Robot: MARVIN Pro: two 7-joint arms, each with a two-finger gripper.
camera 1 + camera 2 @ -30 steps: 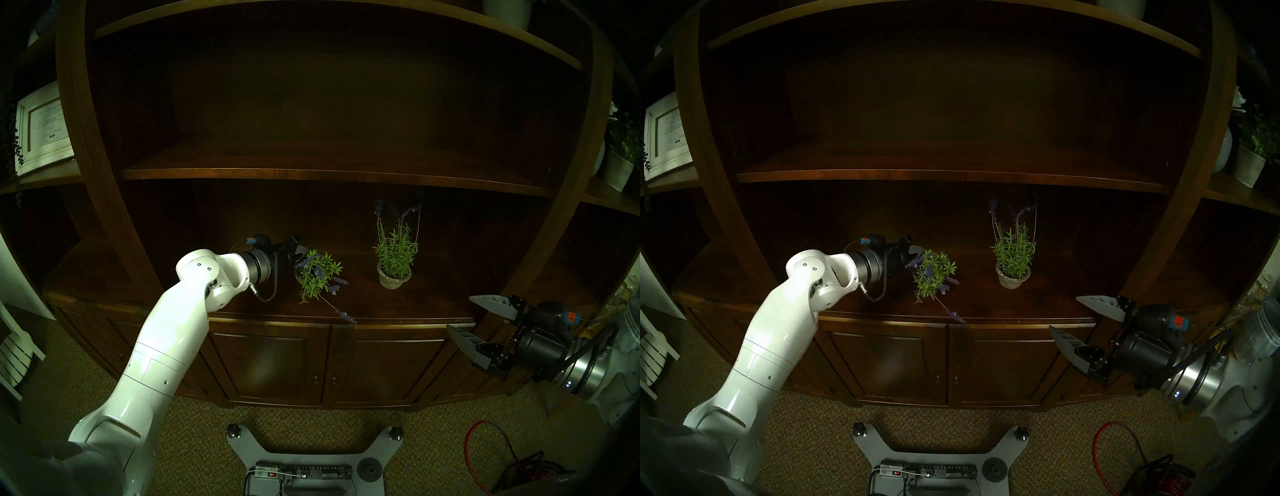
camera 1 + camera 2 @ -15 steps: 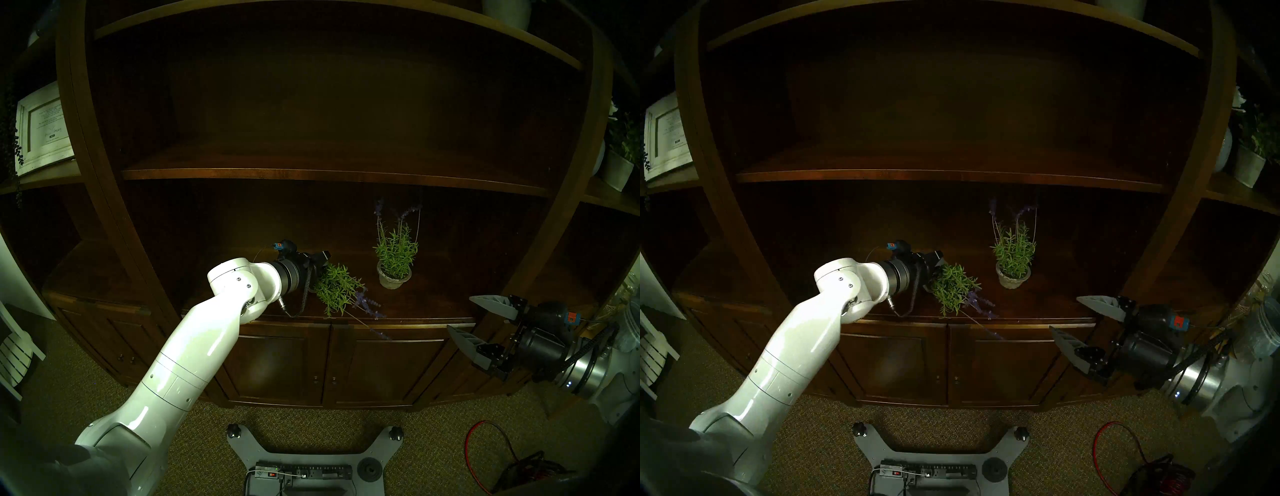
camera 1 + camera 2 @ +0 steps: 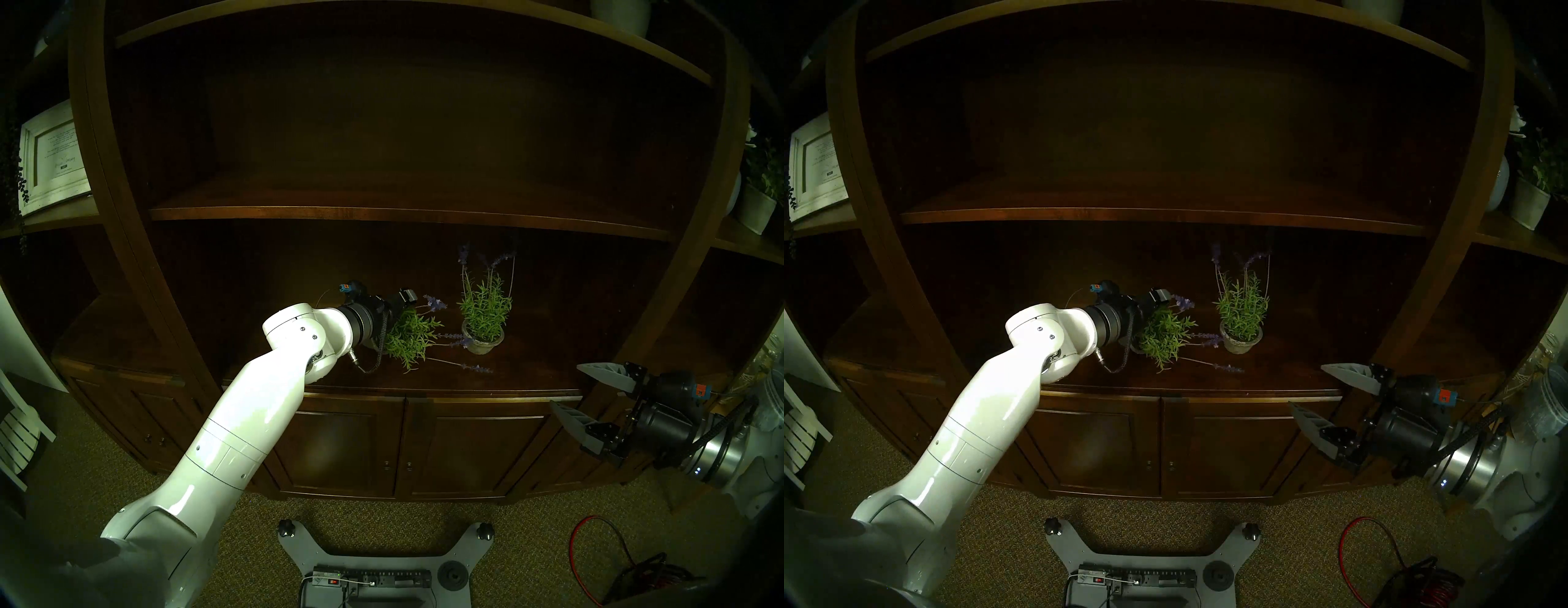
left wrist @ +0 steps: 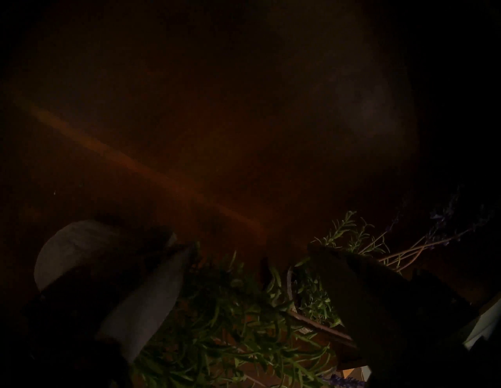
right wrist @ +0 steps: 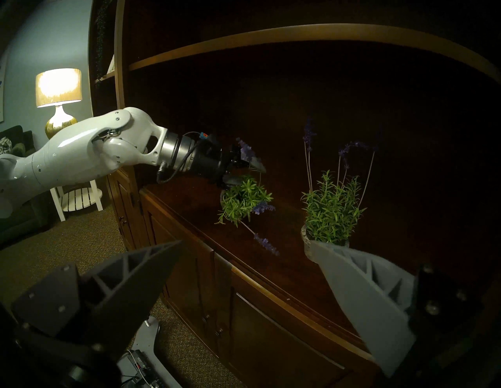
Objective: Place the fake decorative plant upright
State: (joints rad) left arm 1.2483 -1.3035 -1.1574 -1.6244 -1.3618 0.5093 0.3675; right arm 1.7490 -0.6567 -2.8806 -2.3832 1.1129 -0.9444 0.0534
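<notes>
Head pair: high, looking down and forward into the dark shelf unit (image 3: 382,212), near-identical. Left wrist: close above the tipped plant (image 4: 230,311), dim. Right wrist: farther right, facing left, sharing both plants with the head views.

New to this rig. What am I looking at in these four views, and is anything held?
A two-armed robot faces a wooden shelf. Two near-identical views come from its head, and the other two from a camera on each wrist. On the shelf, one potted fake lavender stands upright and the tipped plant lies over. The left end effector is at the tipped plant, fingers spread with leaves between them; no firm grip shows. The right end effector hangs open and empty.
</notes>
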